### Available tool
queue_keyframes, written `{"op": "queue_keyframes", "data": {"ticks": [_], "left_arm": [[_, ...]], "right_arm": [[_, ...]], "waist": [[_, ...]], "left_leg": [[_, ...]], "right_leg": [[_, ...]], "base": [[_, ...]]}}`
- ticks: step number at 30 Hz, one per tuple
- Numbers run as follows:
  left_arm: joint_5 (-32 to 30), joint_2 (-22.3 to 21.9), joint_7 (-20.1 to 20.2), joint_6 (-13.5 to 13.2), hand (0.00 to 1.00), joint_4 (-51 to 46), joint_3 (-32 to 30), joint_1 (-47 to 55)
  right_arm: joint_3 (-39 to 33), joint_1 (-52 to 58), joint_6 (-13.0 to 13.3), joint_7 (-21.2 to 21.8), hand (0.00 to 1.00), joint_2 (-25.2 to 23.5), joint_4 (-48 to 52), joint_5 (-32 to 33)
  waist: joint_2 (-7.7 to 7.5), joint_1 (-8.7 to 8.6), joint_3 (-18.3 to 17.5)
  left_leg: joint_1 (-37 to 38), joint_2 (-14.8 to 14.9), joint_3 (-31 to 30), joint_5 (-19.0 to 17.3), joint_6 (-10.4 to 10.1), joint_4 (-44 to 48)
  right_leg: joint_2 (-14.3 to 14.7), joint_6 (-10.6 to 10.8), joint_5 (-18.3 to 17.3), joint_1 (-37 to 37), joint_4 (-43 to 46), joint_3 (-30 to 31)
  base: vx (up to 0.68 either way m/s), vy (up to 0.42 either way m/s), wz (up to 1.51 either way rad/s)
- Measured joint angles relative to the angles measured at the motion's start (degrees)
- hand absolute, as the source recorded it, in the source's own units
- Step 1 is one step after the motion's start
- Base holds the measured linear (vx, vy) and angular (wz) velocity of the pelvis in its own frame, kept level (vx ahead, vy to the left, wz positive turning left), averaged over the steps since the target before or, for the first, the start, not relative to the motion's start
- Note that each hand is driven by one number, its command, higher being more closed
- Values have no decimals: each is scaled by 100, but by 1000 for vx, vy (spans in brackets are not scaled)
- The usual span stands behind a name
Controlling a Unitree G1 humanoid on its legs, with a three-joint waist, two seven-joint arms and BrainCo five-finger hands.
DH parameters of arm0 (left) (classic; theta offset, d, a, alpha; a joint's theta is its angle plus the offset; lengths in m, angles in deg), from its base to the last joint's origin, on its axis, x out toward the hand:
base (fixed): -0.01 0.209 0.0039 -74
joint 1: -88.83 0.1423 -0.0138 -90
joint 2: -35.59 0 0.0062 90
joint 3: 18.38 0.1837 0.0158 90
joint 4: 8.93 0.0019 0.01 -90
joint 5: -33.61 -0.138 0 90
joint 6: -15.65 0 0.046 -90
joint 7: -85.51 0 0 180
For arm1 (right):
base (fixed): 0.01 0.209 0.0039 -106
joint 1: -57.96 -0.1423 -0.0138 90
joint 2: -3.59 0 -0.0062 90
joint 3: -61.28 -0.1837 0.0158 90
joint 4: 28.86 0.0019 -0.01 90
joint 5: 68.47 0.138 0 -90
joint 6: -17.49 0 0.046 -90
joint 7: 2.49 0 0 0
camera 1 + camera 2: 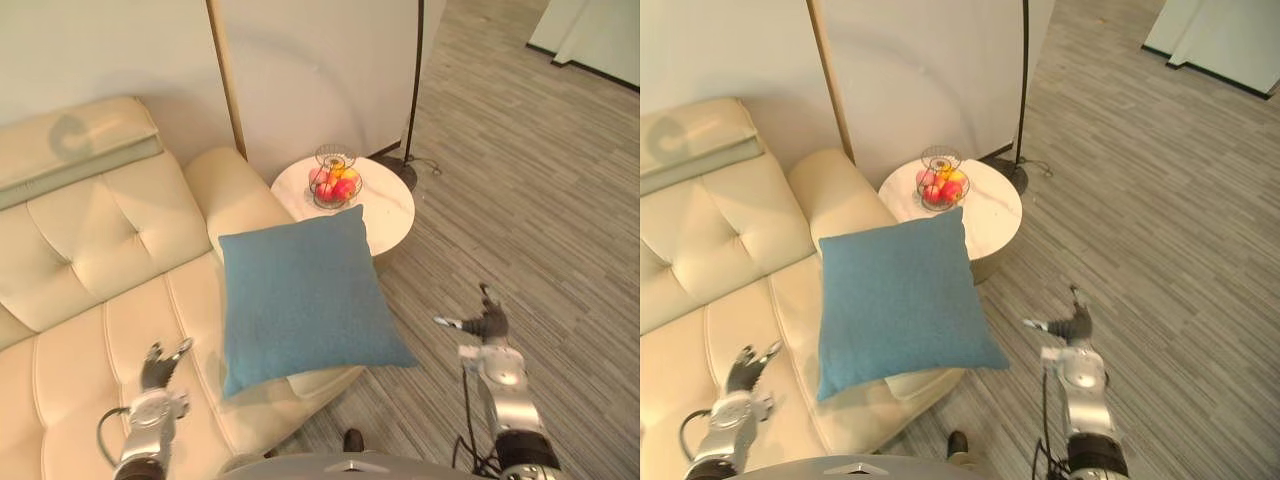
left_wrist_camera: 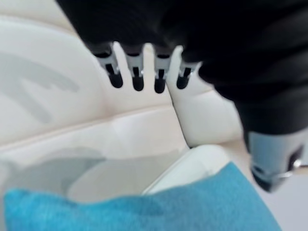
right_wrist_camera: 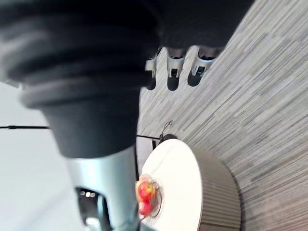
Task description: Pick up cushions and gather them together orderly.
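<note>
A blue square cushion [image 1: 300,295] lies on the seat and armrest end of the cream sofa [image 1: 90,260], its lower corner hanging past the sofa's front edge. In the left wrist view the blue cushion [image 2: 144,207] lies just past the fingers. My left hand [image 1: 158,375] hovers over the sofa seat, left of the cushion, fingers relaxed and holding nothing. My right hand [image 1: 487,325] hangs over the floor to the cushion's right, fingers straight, holding nothing.
A round white side table [image 1: 385,215] stands beside the sofa's arm with a wire fruit basket [image 1: 335,180] on it. A floor lamp's pole and base [image 1: 405,165] stand behind the table. Striped grey floor [image 1: 540,200] spreads to the right.
</note>
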Motion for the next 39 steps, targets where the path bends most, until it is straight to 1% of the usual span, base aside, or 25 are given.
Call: {"op": "queue_keyframes", "data": {"ticks": [1,2,4,8,9,10,11,13,16,18,19,21,22,23,24,25,27,30,32,35,37,39], "left_arm": [[10,-65,-2,-10,0,-24,164,-184],[16,-80,-4,-12,0,-24,203,-257],[76,-141,-47,-14,0,-29,299,-607],[120,-139,-184,-29,0,-72,647,-1353],[120,-141,-206,-30,0,-71,666,-1413],[119,-134,-317,-40,0,-68,737,-1669],[119,-124,-371,-47,0,-60,745,-1847],[118,-96,-422,-57,0,-28,779,-2068],[119,57,-583,-54,0,263,923,-2653],[121,150,-600,-53,0,384,1043,-2986],[122,230,-604,-51,0,462,1136,-3260],[122,287,-614,-51,0,463,1257,-3580],[122,294,-619,-52,0,465,1325,-3773],[122,290,-623,-51,0,466,1338,-3870],[122,278,-634,-51,100,465,1344,-3968],[122,276,-646,-51,100,465,1348,-4026],[123,266,-669,-51,100,437,1359,-4061],[151,285,-753,-51,100,374,1369,-4093],[279,289,-789,-51,100,71,1369,-4112],[337,349,-853,-59,100,-52,1369,-4146],[340,414,-870,-59,100,-126,1370,-4179],[338,464,-870,-60,100,-255,1436,-4183]], "right_arm": [[164,-150,-1,-2,0,-26,115,-3],[222,-190,4,-2,0,-27,171,-8],[388,-496,12,-11,0,-66,201,-10],[714,-1155,-2,-98,0,-194,181,2],[740,-1205,-2,-102,0,-192,180,2],[832,-1407,-4,-181,0,-190,138,6],[889,-1525,-23,-258,0,-192,127,12],[926,-1697,-27,-290,0,-199,93,16],[971,-2318,-47,-522,0,-195,-229,105],[1029,-2615,-62,-628,0,-188,-336,185],[1102,-2789,-64,-724,0,-185,-338,213],[1168,-3019,-67,-765,0,-192,-338,245],[1198,-3147,-71,-795,100,-195,-339,245],[1258,-3216,-79,-849,100,-185,-340,245],[1350,-3308,-85,-897,100,-168,-338,245],[1382,-3352,-86,-900,100,-178,-335,243],[1430,-3367,-90,-901,100,-178,-309,238],[1635,-3488,-99,-909,100,-59,-301,170],[1669,-3533,-135,-908,100,85,-191,126],[1696,-3543,-134,-908,100,99,-76,123],[1861,-3572,-131,-907,100,183,-77,123],[1901,-3533,-130,-898,100,244,-83,121]], "waist": [[-7,42,170],[-6,58,225],[3,90,491],[19,148,1042],[18,147,1073],[15,147,1163],[7,151,1273],[2,195,1380],[-20,204,1621],[-43,200,1772],[-63,192,1809],[-87,178,1840],[-86,183,1843],[-85,176,1847],[-88,167,1848],[-89,167,1849],[-89,176,1848],[-89,179,1848],[-89,206,1848],[-89,205,1848],[-89,192,1848],[-104,193,1858]], "left_leg": [[-202,0,-57,0,0,142],[-287,2,-70,-1,0,199],[-729,6,-167,0,-1,467],[-1507,4,-270,76,-2,871],[-1560,2,-278,93,2,882],[-1823,-9,-330,146,13,930],[-1902,-19,-348,191,11,934],[-2048,-25,-349,254,11,930],[-2338,-35,-338,441,-2,872],[-2391,-32,-335,537,-11,772],[-2512,-26,-338,611,-42,702],[-2665,-14,-330,705,-77,612],[-2745,-5,-324,767,-62,528],[-2792,3,-324,799,-62,501],[-2854,20,-323,811,-63,493],[-2873,43,-313,845,-100,470],[-2866,81,-289,864,-95,410],[-2895,173,-159,915,-125,325],[-2891,209,-172,1010,-162,232],[-2855,229,-181,1106,-203,118],[-2798,239,-189,1152,-216,59],[-2663,249,-202,1202,-185,-16]], "right_leg": [[-12,-12,20,-127,53,-16],[-15,-19,24,-198,88,-23],[-27,-50,47,-547,270,-95],[-93,-75,60,-1256,686,-186],[-97,-84,67,-1305,707,-195],[-111,-103,83,-1552,811,-246],[-125,-115,104,-1640,842,-264],[-138,-132,134,-1804,891,-263],[-191,-156,221,-2178,1003,-252],[-189,-183,274,-2287,1007,-249],[-187,-197,298,-2437,1008,-255],[-182,-225,350,-2638,1006,-258],[-178,-242,385,-2763,1009,-261],[-172,-251,404,-2814,1000,-269],[-159,-257,420,-2876,1001,-277],[-142,-267,432,-2900,997,-284],[-118,-280,439,-2915,992,-302],[-69,-316,467,-2960,956,-311],[-24,-349,526,-2952,854,-342],[0,-376,567,-2941,805,-374],[19,-390,594,-2894,759,-391],[52,-387,666,-2698,587,-410]], "base": [[-106,-9,15],[-130,-13,16],[-138,-16,20],[-194,-12,16],[-178,-10,17],[-139,-9,19],[-100,-7,17],[-108,5,4],[-122,10,-1],[-85,-23,-1],[-99,-36,-1],[-90,-43,-2],[-65,-38,-1],[-61,-34,0],[-47,-32,0],[-41,-33,-1],[-12,-21,-1],[-22,-40,-2],[-14,-39,3],[0,0,0],[-4,-17,0],[10,-24,3]]}}
